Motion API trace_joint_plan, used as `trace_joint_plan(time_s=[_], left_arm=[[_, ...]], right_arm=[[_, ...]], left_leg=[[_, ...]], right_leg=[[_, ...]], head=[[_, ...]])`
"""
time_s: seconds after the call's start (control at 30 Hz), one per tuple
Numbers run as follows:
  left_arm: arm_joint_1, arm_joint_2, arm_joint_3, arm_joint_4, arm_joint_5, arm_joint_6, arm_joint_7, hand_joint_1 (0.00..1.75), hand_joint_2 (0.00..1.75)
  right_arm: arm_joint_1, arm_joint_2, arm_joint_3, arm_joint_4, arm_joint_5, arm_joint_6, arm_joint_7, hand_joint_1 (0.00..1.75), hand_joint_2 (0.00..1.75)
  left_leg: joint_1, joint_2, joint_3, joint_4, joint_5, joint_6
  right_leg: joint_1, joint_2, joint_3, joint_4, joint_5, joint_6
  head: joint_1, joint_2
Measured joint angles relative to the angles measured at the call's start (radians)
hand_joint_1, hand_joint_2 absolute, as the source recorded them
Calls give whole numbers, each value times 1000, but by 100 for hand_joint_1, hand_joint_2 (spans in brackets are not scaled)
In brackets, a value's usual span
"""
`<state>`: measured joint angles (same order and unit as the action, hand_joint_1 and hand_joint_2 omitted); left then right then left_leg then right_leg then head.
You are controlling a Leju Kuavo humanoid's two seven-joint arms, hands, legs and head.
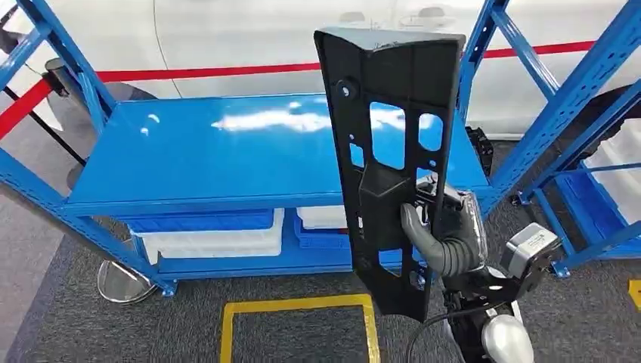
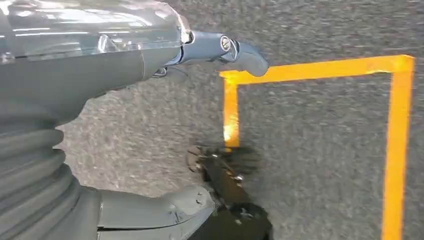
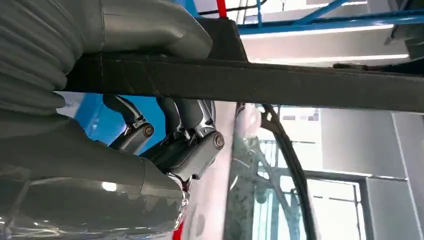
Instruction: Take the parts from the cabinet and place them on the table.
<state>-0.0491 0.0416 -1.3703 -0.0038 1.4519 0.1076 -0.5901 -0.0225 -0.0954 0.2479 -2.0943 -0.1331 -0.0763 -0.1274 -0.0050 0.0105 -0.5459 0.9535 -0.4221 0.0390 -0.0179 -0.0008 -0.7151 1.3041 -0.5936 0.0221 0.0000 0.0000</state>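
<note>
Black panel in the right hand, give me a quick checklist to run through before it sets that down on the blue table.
1. Grip: the right hand holds the black panel low on its length, thumb across the front. Ok.
2. Panel attitude: it stands nearly upright, long end up; it must be laid flatter before release. Not ok yet.
3. Landing spot: the blue tabletop ahead looks bare where it shows; the part behind the panel is hidden. Cannot tell.
4. Left hand: hangs over the grey floor near the yellow floor marking, holding nothing. Ok.
5. Side clearance: a blue rack post stands close to the right of the panel. Cannot tell.
</note>
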Motion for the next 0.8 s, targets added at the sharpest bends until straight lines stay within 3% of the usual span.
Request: trace_joint_plan(time_s=[0.07, 0.1, 0.13, 0.17, 0.2, 0.23, 0.3, 0.33, 0.37, 0.43, 0.47, 0.5, 0.53, 0.57, 0.6, 0.63, 0.67, 0.7, 0.73, 0.8], left_arm=[[3, 0, -2, 0, 0, 0, 3, 0, 175], [4, 0, -4, 0, 0, -3, 3, 0, 175], [4, 0, -5, 0, 0, -4, 3, 0, 175], [5, 6, -6, 1, 0, -5, 3, 0, 175], [7, 6, -7, 1, 0, -6, 3, 0, 175], [7, 7, -8, 1, 0, -7, 3, 0, 175], [14, 9, -10, 1, 0, -9, 3, 0, 175], [15, 10, -10, 1, 0, -11, 3, 0, 175], [17, 10, -11, 1, 2, -12, 4, 0, 175], [17, 14, -11, 1, 7, -13, 4, 0, 175], [18, 15, -11, 1, 11, -15, 4, 0, 175], [18, 16, -11, 1, 16, -18, 4, 0, 175], [20, 18, -11, 1, 22, -21, 5, 0, 175], [20, 20, -11, 1, 27, -22, 5, 0, 175], [23, 23, -11, 1, 31, -25, 6, 0, 175], [24, 27, -10, 1, 35, -28, 8, 0, 175], [24, 38, -10, 3, 35, -29, 11, 0, 175], [23, 39, -10, 3, 35, -32, 13, 0, 175], [23, 44, -10, 4, 36, -32, 14, 0, 175], [25, 49, -10, 4, 35, -32, 17, 0, 175]], right_arm=[[8, -1, -6, -5, 0, -1, 0, 175, 175], [10, -1, -10, -8, 1, -2, 0, 175, 175], [9, -1, -12, -11, 2, -4, 0, 175, 175], [8, -1, -13, -15, 3, -6, -1, 175, 175], [12, -1, -14, -20, 3, -6, -2, 175, 175], [14, -2, -16, -21, 3, -6, -3, 175, 175], [16, -2, -18, -23, 4, -8, -3, 175, 175], [16, -2, -18, -23, 7, -9, -6, 175, 175], [20, -2, -18, -25, 9, -10, -8, 175, 175], [30, -2, -20, -32, 15, -16, -11, 175, 175], [38, -2, -23, -35, 19, -19, -12, 175, 175], [48, -2, -29, -40, 25, -24, -14, 175, 175], [57, -2, -34, -42, 28, -29, -17, 175, 175], [67, -1, -40, -46, 30, -34, -19, 175, 175], [78, -1, -44, -51, 32, -38, -23, 175, 175], [89, 1, -45, -56, 38, -41, -26, 175, 175], [100, 4, -45, -59, 45, -43, -27, 175, 175], [107, 6, -45, -60, 50, -46, -28, 175, 175], [114, 11, -45, -59, 55, -47, -27, 175, 175], [123, 18, -45, -59, 61, -49, -27, 175, 175]], left_leg=[[5, 1, -42, 22, 14, -8], [8, 1, -63, 37, 18, -13], [9, 0, -80, 54, 22, -19], [5, -3, -99, 74, 22, -25], [4, -3, -103, 83, 26, -30], [3, -3, -104, 86, 33, -37], [7, -5, -110, 79, 54, -52], [12, -6, -118, 89, 38, -56], [12, -6, -131, 119, -19, -61], [15, -6, -162, 248, -140, -72], [15, -6, -172, 315, -175, -74], [15, -6, -172, 367, -180, -73], [15, -6, -155, 375, -155, -71], [15, -6, -120, 346, -119, -66], [13, -7, -65, 280, -85, -56], [7, -8, 1, 195, -75, -42], [-2, -7, 73, 93, -114, -19], [-4, -5, 110, 20, -132, -16], [-8, -5, 102, 30, -120, -20], [-16, -5, 96, 17, -98, -3]], right_leg=[[-6, 0, 49, -23, 74, 8], [-10, -1, 101, -84, 103, 12], [-14, -1, 164, -163, 102, 15], [-12, 1, 221, -250, 49, 19], [-5, 5, 225, -261, 36, -3], [-7, 2, 216, -263, 38, -6], [-4, 1, 202, -260, 56, -30], [-8, -4, 192, -262, 69, -41], [-7, -3, 178, -263, 81, -49], [-4, -3, 149, -262, 105, -54], [-2, -4, 133, -261, 116, -54], [1, -5, 116, -258, 128, -53], [3, -6, 99, -255, 138, -54], [6, -6, 84, -253, 147, -53], [10, -5, 70, -251, 158, -54], [12, -4, 61, -251, 167, -54], [8, -6, 60, -252, 177, -53], [11, -6, 61, -255, 185, -45], [3, -11, 66, -265, 195, -36], [-5, -11, 68, -280, 219, -23]], head=[[-1, 0], [-1, 0], [0, 0], [5, 0], [0, 0], [1, 0], [3, 0], [2, 0], [-3, 0], [-4, 0], [-4, 0], [-5, 0], [-4, 0], [-4, 0], [-5, 0], [-4, 0], [-2, 0], [-3, 0], [-2, 0], [-10, 0]])
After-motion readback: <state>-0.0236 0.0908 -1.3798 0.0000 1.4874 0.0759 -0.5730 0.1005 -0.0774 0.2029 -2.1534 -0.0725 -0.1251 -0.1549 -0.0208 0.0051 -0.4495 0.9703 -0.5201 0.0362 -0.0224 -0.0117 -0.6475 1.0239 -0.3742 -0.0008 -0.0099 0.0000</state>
